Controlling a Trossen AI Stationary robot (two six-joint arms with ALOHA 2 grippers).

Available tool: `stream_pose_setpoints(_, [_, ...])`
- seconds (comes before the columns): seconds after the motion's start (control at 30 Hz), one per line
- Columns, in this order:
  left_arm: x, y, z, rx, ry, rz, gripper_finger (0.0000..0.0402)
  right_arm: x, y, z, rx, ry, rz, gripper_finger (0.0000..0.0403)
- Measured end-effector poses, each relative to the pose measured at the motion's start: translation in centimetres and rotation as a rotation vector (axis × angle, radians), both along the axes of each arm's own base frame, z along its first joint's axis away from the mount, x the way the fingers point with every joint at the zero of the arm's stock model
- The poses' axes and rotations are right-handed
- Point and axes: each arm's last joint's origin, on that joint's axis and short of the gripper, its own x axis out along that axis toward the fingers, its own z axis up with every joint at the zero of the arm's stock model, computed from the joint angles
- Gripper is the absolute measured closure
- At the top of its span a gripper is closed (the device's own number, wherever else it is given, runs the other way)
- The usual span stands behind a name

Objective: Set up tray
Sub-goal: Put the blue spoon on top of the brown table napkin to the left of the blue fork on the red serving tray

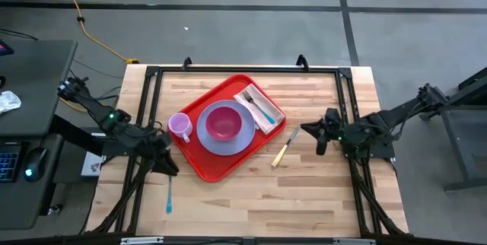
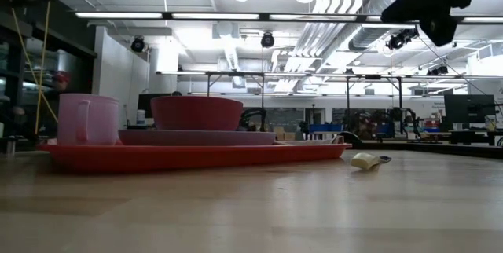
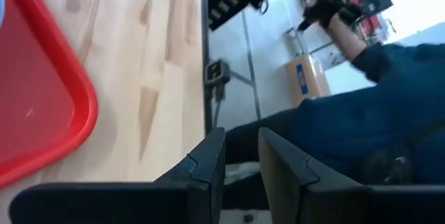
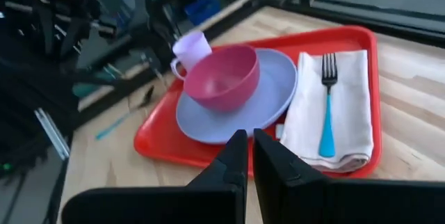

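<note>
The right gripper [image 4: 246, 156] is seen with fingers [image 4: 229, 161] nearly pressed together, holding nothing. Just beyond the fingertips the red tray [image 4: 361, 161] is found on the table [image 1: 251, 199], carrying a lavender plate [image 4: 208, 123], a pink bowl [image 4: 222, 78], a mug [image 4: 191, 49] and a fork [image 4: 327, 113] on a napkin [image 4: 351, 106]. A knife [image 1: 284, 147] lies between tray and right gripper. The left gripper [image 3: 240, 165] is held slightly parted and empty, beside the tray's corner [image 3: 42, 113]; a teal utensil [image 1: 169, 192] lies near it. A person's sleeve [image 3: 375, 106] shows farther off.
</note>
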Motion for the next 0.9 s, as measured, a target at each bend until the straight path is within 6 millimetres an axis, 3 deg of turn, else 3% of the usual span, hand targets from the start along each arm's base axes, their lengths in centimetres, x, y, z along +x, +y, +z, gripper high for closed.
stream_pose_setpoints(0.2, [0.4, -0.2, 3.1, -0.007, 0.054, 0.021, 0.0284, -1.3, -1.0, -1.1, -0.020, -0.072, -0.037, 0.0403])
stream_pose_setpoints(0.37, [0.8, -0.7, 3.9, -0.018, 0.336, 0.070, 0.0284, -1.8, -1.6, -1.5, -0.052, -0.078, -0.050, 0.0403])
stream_pose_setpoints(0.6, [1.4, -1.5, 2.2, -0.086, 0.823, 0.249, 0.0284, -2.3, -2.2, -1.5, -0.078, -0.065, -0.069, 0.0403])
stream_pose_setpoints(0.9, [3.2, -2.8, 0.1, -0.205, 1.098, 0.539, 0.0284, -2.6, -2.3, -1.6, -0.106, -0.048, -0.066, 0.0403])
